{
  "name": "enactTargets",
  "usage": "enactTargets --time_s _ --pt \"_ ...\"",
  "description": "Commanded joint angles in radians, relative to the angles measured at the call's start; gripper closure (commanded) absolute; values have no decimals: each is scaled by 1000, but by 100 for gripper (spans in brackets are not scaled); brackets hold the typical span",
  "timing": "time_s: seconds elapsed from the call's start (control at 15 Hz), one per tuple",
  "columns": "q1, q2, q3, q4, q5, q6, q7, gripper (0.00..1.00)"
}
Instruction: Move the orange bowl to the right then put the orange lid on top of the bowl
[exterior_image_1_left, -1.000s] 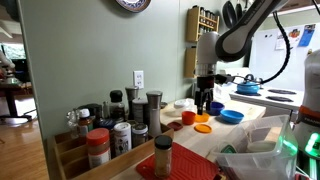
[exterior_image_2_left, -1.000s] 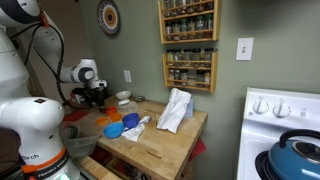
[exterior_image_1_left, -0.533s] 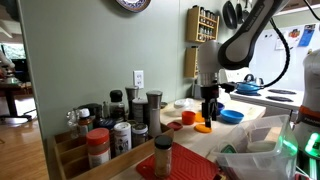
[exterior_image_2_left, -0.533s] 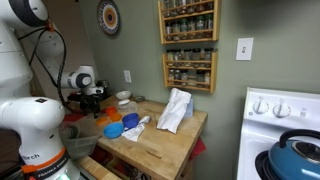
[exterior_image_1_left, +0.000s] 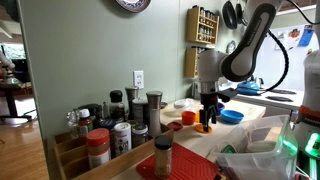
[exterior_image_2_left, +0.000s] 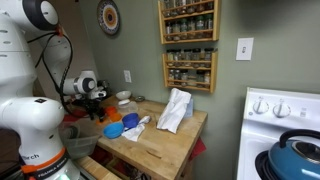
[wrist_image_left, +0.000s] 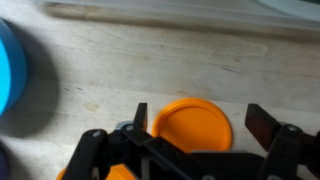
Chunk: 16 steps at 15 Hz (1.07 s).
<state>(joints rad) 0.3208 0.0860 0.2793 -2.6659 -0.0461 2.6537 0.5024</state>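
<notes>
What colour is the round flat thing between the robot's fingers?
The lid is bright orange, clearest in the wrist view.

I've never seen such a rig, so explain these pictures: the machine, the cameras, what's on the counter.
It is a robot arm with two fingers at its end. Two pictures come from cameras standing in the room; the third looks down from the wrist. On the wooden counter lie a blue bowl, a white cloth and a round orange piece, bowl or lid I cannot tell. The fingers stand open either side of it, holding nothing.
</notes>
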Motion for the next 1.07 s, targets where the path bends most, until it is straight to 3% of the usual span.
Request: enactTargets --time_s 0.0,0.8,0.93,1.0 --pt "15 48 -34 10 -90 53 112 0" --pt "48 130 -94 35 -95 176 167 0" --pt "52 127 -97 35 -94 174 163 13" --pt "54 122 -98 36 -94 172 164 31"
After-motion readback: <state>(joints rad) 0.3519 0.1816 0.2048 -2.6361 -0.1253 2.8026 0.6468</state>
